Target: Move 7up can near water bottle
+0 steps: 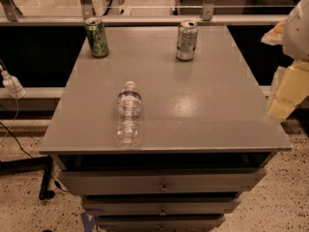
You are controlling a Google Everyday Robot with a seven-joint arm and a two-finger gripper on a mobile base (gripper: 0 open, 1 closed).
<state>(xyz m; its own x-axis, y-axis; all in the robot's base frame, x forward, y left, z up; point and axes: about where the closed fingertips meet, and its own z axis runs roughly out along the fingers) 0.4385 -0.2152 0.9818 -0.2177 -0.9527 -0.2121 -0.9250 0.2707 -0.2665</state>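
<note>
The 7up can [187,40], silvery-white with pale green markings, stands upright at the back right of the grey table top [212,105]. The water bottle [128,114], clear with a white cap and a red-and-blue band, lies on its side near the front left, cap pointing away. My gripper [288,88] shows at the right edge of the view as pale yellowish parts, beyond the table's right side and well apart from both things.
A darker green can [97,37] stands upright at the back left. The table is a cabinet with drawers [161,182] below. A rail and glass wall run behind it. Cables and a white bottle are at the left.
</note>
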